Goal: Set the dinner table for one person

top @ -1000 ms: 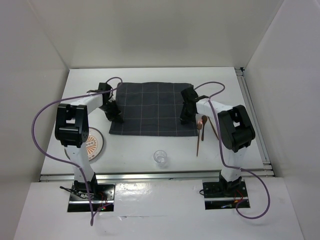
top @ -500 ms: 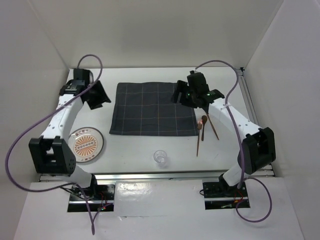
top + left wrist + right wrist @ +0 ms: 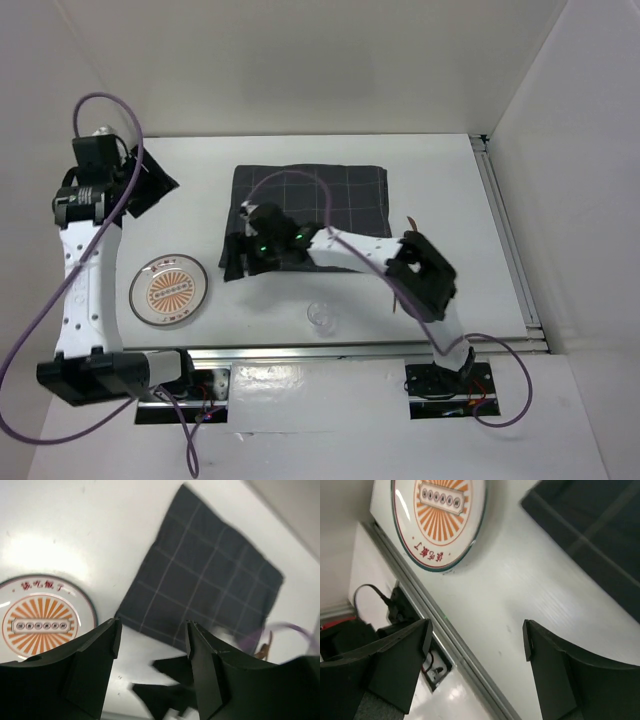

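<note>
Dinner table (image 3: pixel 450 180), white and matte, takes up the whole floor of the white booth, with metal rails (image 3: pixel 505 230) along its near and right edges. Toward the far edge, about the middle, lies a dark grey checked cloth (image 3: pixel 330 195). A round plate (image 3: pixel 169 290) with an orange sunburst pattern sits near the near left corner, apart from the cloth. A small clear glass (image 3: pixel 321 316) stands by the near edge, about midway.

The left gripper (image 3: pixel 152 630) is raised over the far left corner. Its two fingers are apart and nothing is between them. The right arm (image 3: pixel 360 250) reaches across to the left, and the right gripper (image 3: pixel 476 630) is above the near left corner of the cloth, between cloth and plate. Its fingers also stand wide apart and hold nothing. A brown object (image 3: pixel 263 649) shows just beside the cloth's right edge, too hidden to name.
</note>
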`<move>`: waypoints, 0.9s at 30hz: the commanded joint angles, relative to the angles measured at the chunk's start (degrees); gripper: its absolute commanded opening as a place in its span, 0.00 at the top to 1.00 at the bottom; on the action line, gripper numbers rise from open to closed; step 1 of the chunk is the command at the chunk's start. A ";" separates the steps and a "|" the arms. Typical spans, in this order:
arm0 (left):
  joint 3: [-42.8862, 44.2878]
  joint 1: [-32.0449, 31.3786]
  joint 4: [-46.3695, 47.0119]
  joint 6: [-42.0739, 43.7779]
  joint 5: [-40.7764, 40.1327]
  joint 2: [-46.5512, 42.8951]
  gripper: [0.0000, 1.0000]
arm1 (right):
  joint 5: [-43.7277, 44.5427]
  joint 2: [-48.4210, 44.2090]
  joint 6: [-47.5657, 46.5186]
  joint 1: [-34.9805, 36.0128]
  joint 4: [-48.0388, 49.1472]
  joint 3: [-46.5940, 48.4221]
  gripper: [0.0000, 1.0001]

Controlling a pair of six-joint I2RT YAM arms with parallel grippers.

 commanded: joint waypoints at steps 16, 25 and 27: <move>0.45 -0.53 -1.08 1.67 7.78 -9.20 0.28 | -5.24 37.07 8.78 6.65 1.20 37.36 0.28; 1.14 -0.53 -1.61 3.33 7.78 -8.68 0.28 | -1.20 35.07 12.57 6.65 1.19 35.28 0.92; 1.15 -0.53 -1.61 3.33 9.79 -8.67 0.28 | -1.20 30.69 13.18 6.65 3.91 32.29 1.00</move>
